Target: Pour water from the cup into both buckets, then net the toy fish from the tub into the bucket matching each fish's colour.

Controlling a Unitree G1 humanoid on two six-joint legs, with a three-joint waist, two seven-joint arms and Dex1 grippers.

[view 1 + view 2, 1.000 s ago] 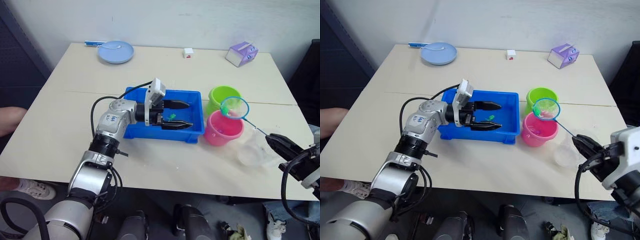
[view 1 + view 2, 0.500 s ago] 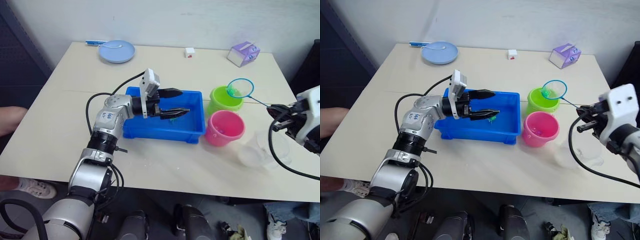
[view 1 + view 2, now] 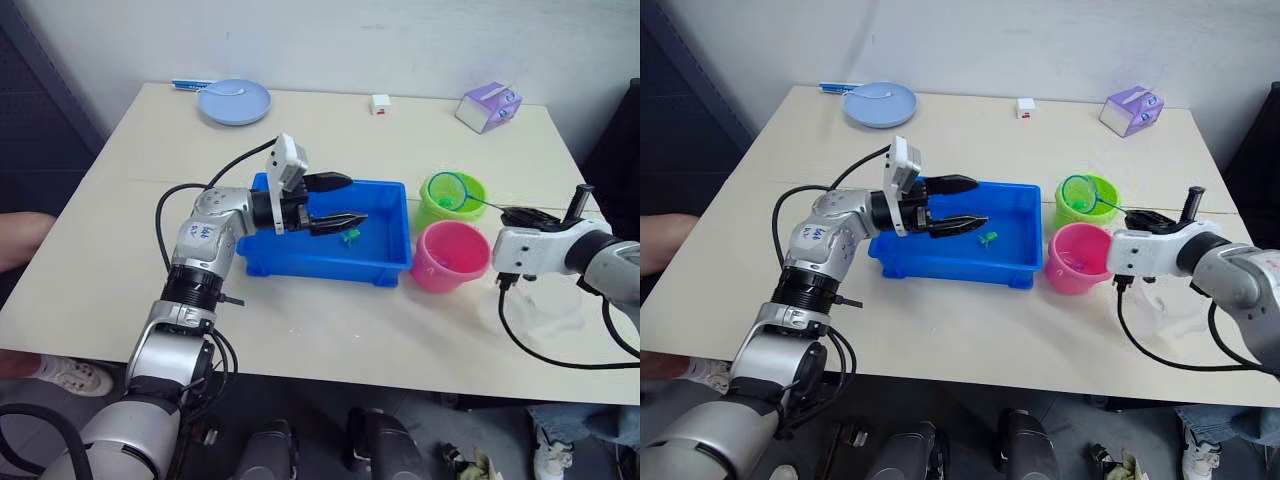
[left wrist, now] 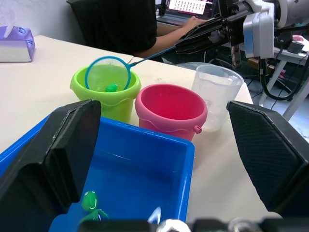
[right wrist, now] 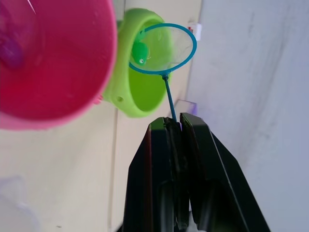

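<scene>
The right tool (image 5: 175,126) is pinching the net (image 5: 166,48) over the green bucket (image 3: 452,199) to drop a green fish (image 5: 140,50), while the left tool (image 3: 338,203) is gaping wide above the tub (image 3: 392,262).

1. Head views are bright and evenly lit, with soft, faint shadows under the tub (image 3: 330,245) and buckets (image 3: 452,230).
2. No strong glare; the table (image 3: 150,170) reads pale and uniform.
3. In the left wrist view, the 2 near fingers (image 4: 58,145) at the lower corners are blurred, and the background is soft.
4. In the right wrist view, the pink bucket (image 5: 53,58) at upper left is out of focus.

Silver arms, black cables, black end effector (image 3: 338,203) fingers
</scene>
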